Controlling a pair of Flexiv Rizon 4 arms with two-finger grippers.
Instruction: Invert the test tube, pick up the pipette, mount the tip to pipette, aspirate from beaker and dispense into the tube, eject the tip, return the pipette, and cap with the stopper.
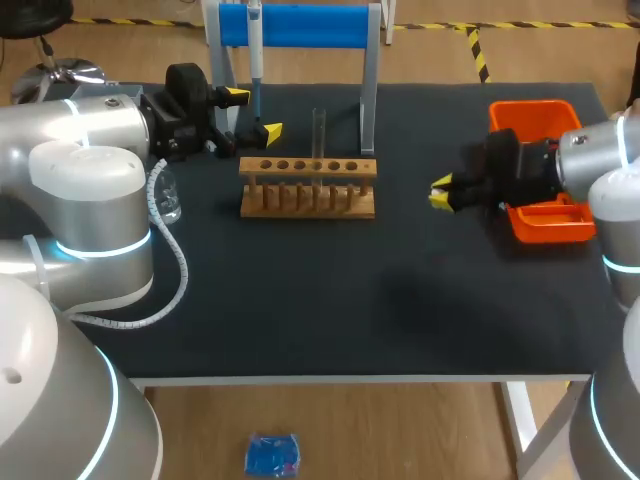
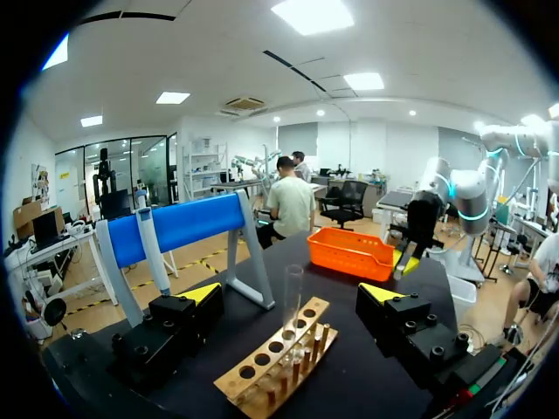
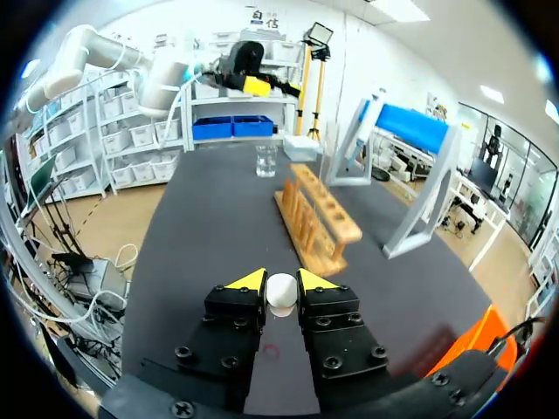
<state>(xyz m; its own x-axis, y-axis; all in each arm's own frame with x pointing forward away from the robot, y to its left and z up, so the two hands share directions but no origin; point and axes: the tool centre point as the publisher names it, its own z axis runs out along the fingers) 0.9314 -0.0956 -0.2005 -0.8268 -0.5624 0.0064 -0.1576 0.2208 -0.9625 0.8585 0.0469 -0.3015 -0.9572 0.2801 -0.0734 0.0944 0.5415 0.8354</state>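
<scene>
Right jaws pinched the white stopper (image 3: 281,291); left jaws stood open. A slack pinch might drop it mid-carry.

A clear glass test tube (image 1: 319,130) stands upright in a middle hole of the wooden rack (image 1: 308,190) on the bench (image 1: 400,300). The slim pale pipette (image 1: 256,50) hangs upright on the blue-barred stand (image 1: 300,25) just behind the rack. A small clear beaker (image 1: 168,200) stands off the rack's left end. The round white stopper (image 3: 281,295) is pinched between the right gripper (image 3: 281,281) fingers (image 3: 247,281).
</scene>
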